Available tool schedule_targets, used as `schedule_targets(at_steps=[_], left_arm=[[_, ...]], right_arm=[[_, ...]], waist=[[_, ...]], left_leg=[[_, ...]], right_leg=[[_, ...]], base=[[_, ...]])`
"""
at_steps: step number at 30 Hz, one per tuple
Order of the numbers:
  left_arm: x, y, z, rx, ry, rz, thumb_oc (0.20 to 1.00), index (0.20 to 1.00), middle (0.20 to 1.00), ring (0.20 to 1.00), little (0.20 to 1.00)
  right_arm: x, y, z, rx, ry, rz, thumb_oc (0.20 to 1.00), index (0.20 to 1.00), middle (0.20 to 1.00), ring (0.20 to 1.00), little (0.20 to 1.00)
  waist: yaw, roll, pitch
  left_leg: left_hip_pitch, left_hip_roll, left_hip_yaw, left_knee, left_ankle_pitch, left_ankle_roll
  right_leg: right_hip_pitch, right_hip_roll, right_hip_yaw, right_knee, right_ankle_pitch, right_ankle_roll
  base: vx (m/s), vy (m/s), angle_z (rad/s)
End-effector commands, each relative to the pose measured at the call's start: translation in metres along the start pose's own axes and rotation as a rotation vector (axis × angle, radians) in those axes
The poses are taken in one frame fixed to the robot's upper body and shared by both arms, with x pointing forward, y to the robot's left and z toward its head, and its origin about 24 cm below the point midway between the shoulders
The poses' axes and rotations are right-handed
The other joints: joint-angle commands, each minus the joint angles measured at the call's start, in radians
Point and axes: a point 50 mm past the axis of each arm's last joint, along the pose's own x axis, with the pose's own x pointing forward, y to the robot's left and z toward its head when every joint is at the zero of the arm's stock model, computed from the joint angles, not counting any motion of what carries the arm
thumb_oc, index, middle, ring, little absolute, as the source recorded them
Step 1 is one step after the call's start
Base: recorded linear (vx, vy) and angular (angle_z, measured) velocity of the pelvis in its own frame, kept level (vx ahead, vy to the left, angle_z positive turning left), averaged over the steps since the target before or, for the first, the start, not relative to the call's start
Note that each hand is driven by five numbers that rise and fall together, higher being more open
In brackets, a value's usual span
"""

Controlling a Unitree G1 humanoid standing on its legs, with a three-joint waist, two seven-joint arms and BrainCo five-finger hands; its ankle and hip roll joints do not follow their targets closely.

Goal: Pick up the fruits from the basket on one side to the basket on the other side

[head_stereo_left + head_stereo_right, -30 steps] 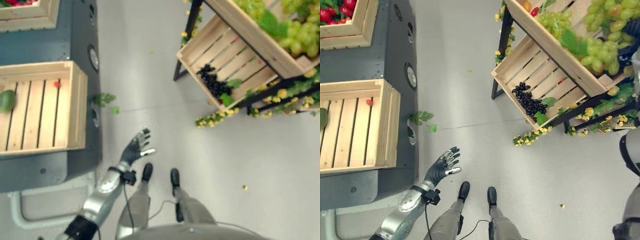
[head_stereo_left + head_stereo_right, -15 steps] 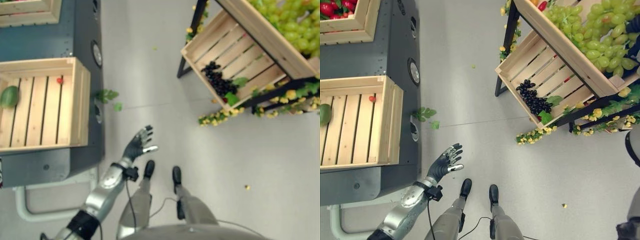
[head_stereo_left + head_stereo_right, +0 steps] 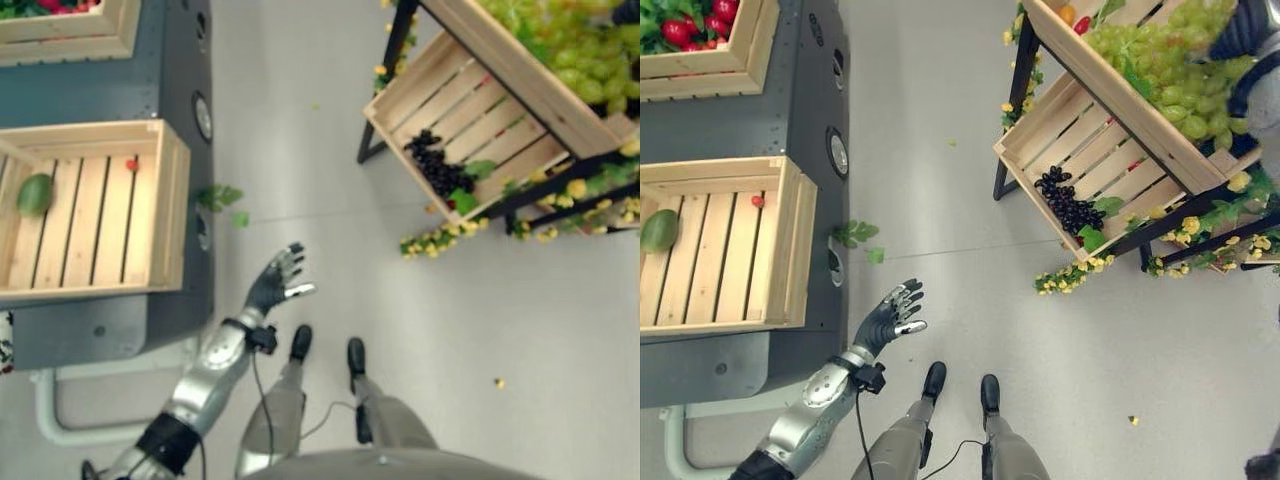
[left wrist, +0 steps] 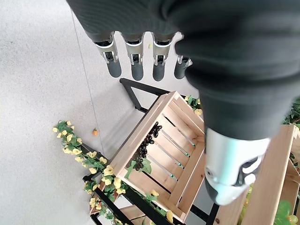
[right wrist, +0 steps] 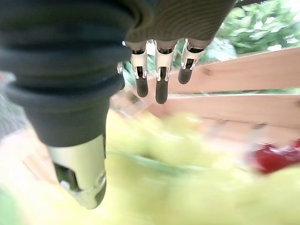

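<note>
Green grapes, right hand above

The left hand is seen with silver, dark-tipped fingers held straight, nothing grasped. Past them, a slatted pale wooden crate is carried tilted on a black metal stand; dark grapes lie inside. Yellow flowers are strung beside it.

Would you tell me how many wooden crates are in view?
4: one crate holding a green fruit, one beyond it, and two on the rack, lower and upper. Others may be hidden.
</note>
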Motion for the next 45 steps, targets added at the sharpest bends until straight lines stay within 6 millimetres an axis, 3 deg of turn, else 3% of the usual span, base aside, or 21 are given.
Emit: schedule_targets(at_steps=[1, 5, 6, 14, 20, 24, 28, 33, 35, 37, 38, 39, 42, 45], left_arm=[[-0.006, 0.001, 0.007, -0.041, -0.093, 0.061, 1.0, 1.0, 1.0, 1.0, 1.0], [-0.013, 0.009, 0.004, -0.066, -0.094, 0.116, 1.0, 1.0, 1.0, 1.0, 1.0], [-0.018, 0.014, 0.001, -0.066, -0.084, 0.15, 1.0, 1.0, 1.0, 1.0, 1.0], [-0.027, 0.019, -0.011, -0.122, -0.053, 0.218, 1.0, 1.0, 1.0, 1.0, 1.0], [-0.033, 0.02, -0.018, -0.149, -0.035, 0.246, 1.0, 1.0, 1.0, 1.0, 1.0], [-0.035, 0.022, -0.02, -0.15, -0.031, 0.261, 1.0, 1.0, 1.0, 1.0, 1.0], [-0.044, 0.024, -0.024, -0.167, -0.032, 0.303, 1.0, 1.0, 1.0, 1.0, 1.0], [-0.046, 0.029, -0.026, -0.194, -0.048, 0.34, 1.0, 1.0, 1.0, 1.0, 1.0], [-0.044, 0.03, -0.026, -0.199, -0.053, 0.349, 1.0, 1.0, 1.0, 1.0, 1.0], [-0.044, 0.03, -0.029, -0.197, -0.044, 0.363, 1.0, 1.0, 1.0, 1.0, 1.0], [-0.044, 0.03, -0.029, -0.197, -0.044, 0.363, 1.0, 1.0, 1.0, 1.0, 1.0], [-0.045, 0.033, -0.029, -0.19, -0.049, 0.38, 1.0, 1.0, 1.0, 1.0, 1.0], [-0.047, 0.034, -0.031, -0.199, -0.052, 0.392, 1.0, 1.0, 1.0, 1.0, 1.0], [-0.048, 0.033, -0.035, -0.228, -0.042, 0.407, 1.0, 1.0, 1.0, 1.0, 1.0]], right_arm=[[-0.02, 0.013, 0.002, 0.337, -0.028, -0.026, 1.0, 1.0, 1.0, 1.0, 1.0], [-0.068, 0.039, 0.007, 0.625, -0.07, 0.022, 1.0, 1.0, 1.0, 1.0, 1.0], [-0.087, 0.048, 0.015, 0.728, -0.099, 0.057, 1.0, 1.0, 1.0, 1.0, 1.0], [-0.142, 0.072, 0.042, 0.998, -0.143, 0.171, 1.0, 1.0, 1.0, 1.0, 1.0], [-0.181, 0.091, 0.054, 1.087, -0.113, 0.267, 1.0, 1.0, 1.0, 1.0, 1.0], [-0.19, 0.096, 0.054, 1.087, -0.092, 0.286, 1.0, 1.0, 1.0, 1.0, 1.0], [-0.213, 0.106, 0.05, 1.069, -0.025, 0.334, 1.0, 1.0, 1.0, 1.0, 1.0], [-0.229, 0.118, 0.04, 1.012, 0.048, 0.362, 1.0, 1.0, 1.0, 1.0, 1.0], [-0.237, 0.118, 0.03, 0.979, 0.097, 0.341, 1.0, 1.0, 1.0, 1.0, 1.0], [-0.247, 0.123, 0.021, 0.941, 0.16, 0.337, 1.0, 1.0, 1.0, 1.0, 1.0], [-0.247, 0.123, 0.021, 0.941, 0.16, 0.337, 1.0, 1.0, 1.0, 1.0, 1.0], [-0.253, 0.129, 0.016, 0.925, 0.199, 0.349, 1.0, 1.0, 1.0, 1.0, 1.0], [-0.262, 0.133, 0.012, 0.92, 0.231, 0.38, 1.0, 1.0, 1.0, 1.0, 1.0], [-0.276, 0.144, 0.008, 0.926, 0.307, 0.413, 1.0, 1.0, 1.0, 1.0, 1.0]], waist=[[-0.025, -0.019, -0.048], [-0.023, -0.027, -0.058], [-0.019, -0.03, -0.065], [-0.015, -0.028, -0.098], [-0.015, -0.016, -0.124], [-0.014, -0.011, -0.126], [-0.01, 0.008, -0.122], [-0.001, 0.031, -0.087], [-0.018, 0.036, -0.081], [-0.042, 0.044, -0.084], [-0.043, 0.044, -0.085], [-0.054, 0.049, -0.082], [-0.063, 0.032, -0.083], [-0.067, 0.031, -0.1]], left_leg=[[-0.023, 0.004, -0.008, -0.005, -0.038, -0.054], [-0.02, 0.005, -0.015, 0.002, -0.042, -0.05], [-0.018, 0.004, -0.018, 0.008, -0.043, -0.049], [0.004, 0.006, -0.025, 0.017, -0.05, -0.048], [0.025, 0.006, -0.039, 0.029, -0.055, -0.051], [0.029, 0.003, -0.044, 0.041, -0.058, -0.052], [0.034, -0.008, -0.056, 0.082, -0.068, -0.058], [-0.026, 0.003, -0.079, 0.097, -0.017, -0.092], [-0.054, 0.017, -0.006, 0.093, -0.007, -0.084], [-0.063, 0.049, 0.139, 0.098, -0.018, -0.069], [-0.065, 0.049, 0.139, 0.098, -0.017, -0.069], [-0.055, 0.057, 0.246, 0.156, -0.044, -0.059], [-0.003, 0.035, 0.26, 0.245, -0.161, -0.041], [0.106, -0.012, 0.258, 0.252, -0.254, -0.021]], right_leg=[[-0.041, -0.011, 0.013, 0.012, -0.064, 0.076], [-0.035, -0.007, 0.007, 0.014, -0.069, 0.071], [-0.03, -0.006, 0.004, 0.014, -0.072, 0.069], [-0.003, 0.003, -0.005, 0.015, -0.087, 0.061], [0.031, 0.009, -0.023, 0.016, -0.103, 0.051], [0.041, 0.01, -0.032, 0.017, -0.108, 0.048], [0.072, 0.011, -0.054, 0.02, -0.121, 0.039], [0.056, 0.006, -0.112, 0.024, -0.129, 0.029], [0.036, -0.009, -0.149, 0.032, -0.128, 0.034], [0.025, -0.025, -0.198, 0.033, -0.125, 0.044], [0.024, -0.025, -0.198, 0.033, -0.124, 0.044], [0.014, -0.037, -0.248, 0.047, -0.117, 0.044], [0.003, -0.076, -0.32, 0.063, -0.102, 0.047], [0.023, -0.087, -0.391, 0.065, -0.108, 0.044]], base=[[-0.02, -0.039, 0.07], [-0.01, -0.051, -0.01], [0.0, -0.045, 0.03], [0.0, -0.03, 0.02], [0.0, -0.04, 0.11], [-0.01, -0.03, 0.12], [-0.02, -0.04, 0.19], [-0.13, -0.046, 0.29], [-0.17, -0.012, 0.63], [-0.09, -0.029, 1.03], [-0.14, -0.064, 1.44], [-0.14, -0.057, 0.99], [-0.17, -0.047, 0.93], [-0.03, -0.026, 0.71]])
